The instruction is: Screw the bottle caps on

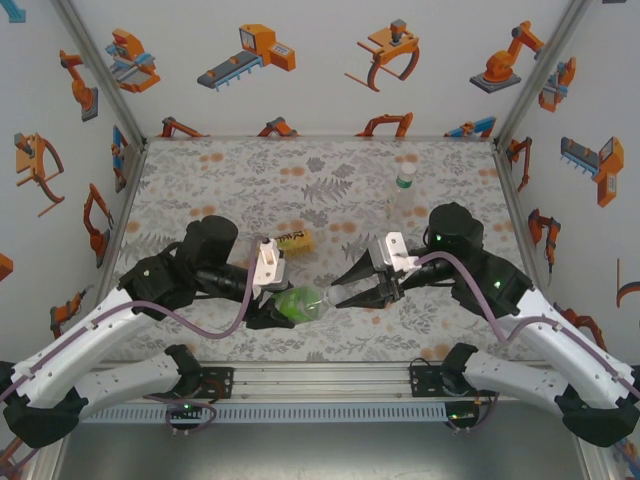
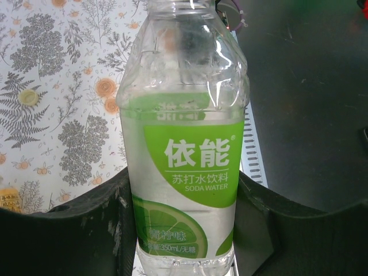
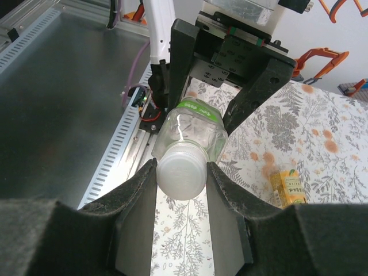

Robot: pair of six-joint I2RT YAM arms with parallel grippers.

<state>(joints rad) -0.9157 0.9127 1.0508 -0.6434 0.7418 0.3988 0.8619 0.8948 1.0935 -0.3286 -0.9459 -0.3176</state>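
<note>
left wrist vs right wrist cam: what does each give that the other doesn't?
Left wrist: print on the green label, face-on, plus a small pale round cap loose on the floral table. Right wrist: white plastic screw cap on the neck, clamped in the right end effector. Both: the clear green-labelled plastic bottle, gripped by the left end effector.

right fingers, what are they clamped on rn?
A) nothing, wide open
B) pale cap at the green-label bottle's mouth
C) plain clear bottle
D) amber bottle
B: in the right wrist view the right fingers press both sides of the pale cap, which sits at the mouth of the green-label bottle held by the left fingers.
</note>
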